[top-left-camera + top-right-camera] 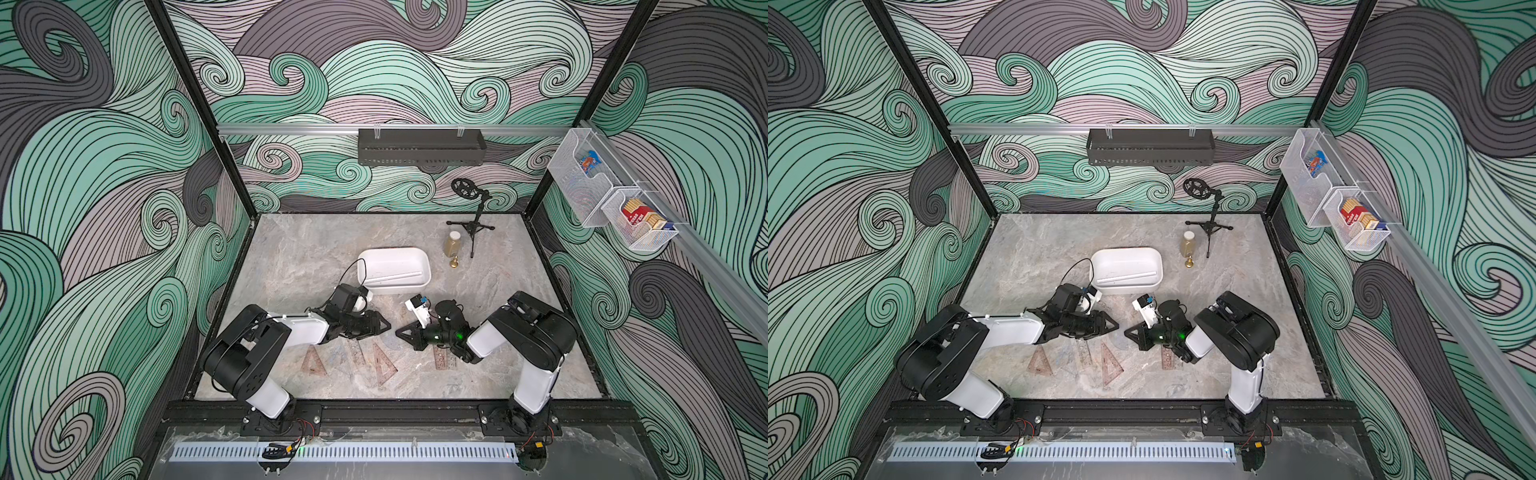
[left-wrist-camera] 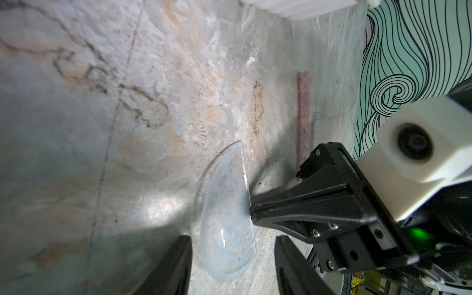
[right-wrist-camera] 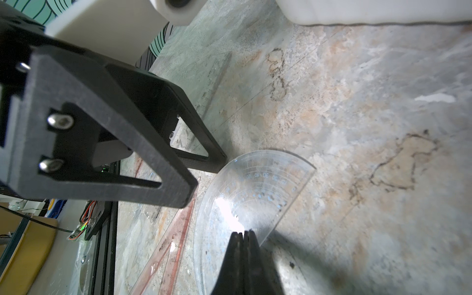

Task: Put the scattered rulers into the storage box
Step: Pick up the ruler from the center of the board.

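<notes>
A clear half-round protractor ruler (image 2: 227, 204) (image 3: 247, 194) is held just off the marble table between my two grippers. My left gripper (image 2: 233, 238) (image 1: 384, 325) is open, with a finger on each side of the ruler's curved end. My right gripper (image 3: 242, 233) (image 1: 400, 332) is shut, its tips pinching the ruler by the straight edge. Reddish set squares (image 1: 313, 361) (image 1: 382, 359), a clear one (image 1: 357, 353) and a reddish straight ruler (image 1: 442, 357) lie near the front. The white storage box (image 1: 392, 286) stands behind the grippers with a clear ruler (image 1: 399, 276) inside.
A bottle (image 1: 453, 244), a small brass piece (image 1: 455, 262) and a black tripod stand (image 1: 476, 224) are at the back right of the table. A black perforated tray (image 1: 419, 146) hangs on the back wall, and white mesh baskets (image 1: 615, 203) on the right wall.
</notes>
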You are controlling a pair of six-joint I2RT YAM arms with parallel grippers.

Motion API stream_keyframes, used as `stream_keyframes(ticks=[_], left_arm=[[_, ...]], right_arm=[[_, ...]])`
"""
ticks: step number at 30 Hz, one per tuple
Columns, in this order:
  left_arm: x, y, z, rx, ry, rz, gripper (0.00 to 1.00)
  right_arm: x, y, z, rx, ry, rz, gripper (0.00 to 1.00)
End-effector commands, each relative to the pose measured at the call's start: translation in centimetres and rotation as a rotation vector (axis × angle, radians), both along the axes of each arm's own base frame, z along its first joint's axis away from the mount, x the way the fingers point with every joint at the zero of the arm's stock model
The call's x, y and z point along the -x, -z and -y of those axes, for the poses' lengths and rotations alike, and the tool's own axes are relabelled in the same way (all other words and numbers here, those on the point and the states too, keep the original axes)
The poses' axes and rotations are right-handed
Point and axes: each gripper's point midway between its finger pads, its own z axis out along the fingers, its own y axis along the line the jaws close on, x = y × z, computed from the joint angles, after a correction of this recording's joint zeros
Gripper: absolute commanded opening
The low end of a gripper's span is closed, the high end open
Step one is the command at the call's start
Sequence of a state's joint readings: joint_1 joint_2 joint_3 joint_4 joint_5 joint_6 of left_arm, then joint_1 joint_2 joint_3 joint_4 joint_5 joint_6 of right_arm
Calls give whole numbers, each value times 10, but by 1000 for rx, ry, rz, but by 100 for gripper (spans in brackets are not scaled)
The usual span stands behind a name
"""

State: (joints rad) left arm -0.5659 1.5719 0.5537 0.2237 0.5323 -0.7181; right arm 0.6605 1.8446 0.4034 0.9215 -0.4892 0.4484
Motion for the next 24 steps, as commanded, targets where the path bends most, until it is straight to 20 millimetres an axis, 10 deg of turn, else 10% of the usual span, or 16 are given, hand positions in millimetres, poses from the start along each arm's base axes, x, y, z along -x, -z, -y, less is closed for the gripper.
stream_keyframes(ticks=[1, 14, 24], left_arm=[[23, 33, -17, -115, -6, -112, 58], [30, 36, -3, -76, 37, -120, 54], [28, 32, 3, -58, 56, -106, 17]], right_arm=[[27, 54, 34, 172, 42, -179, 3], [27, 60, 35, 186, 48, -194, 3], [26, 50, 30, 155, 30, -187, 3]])
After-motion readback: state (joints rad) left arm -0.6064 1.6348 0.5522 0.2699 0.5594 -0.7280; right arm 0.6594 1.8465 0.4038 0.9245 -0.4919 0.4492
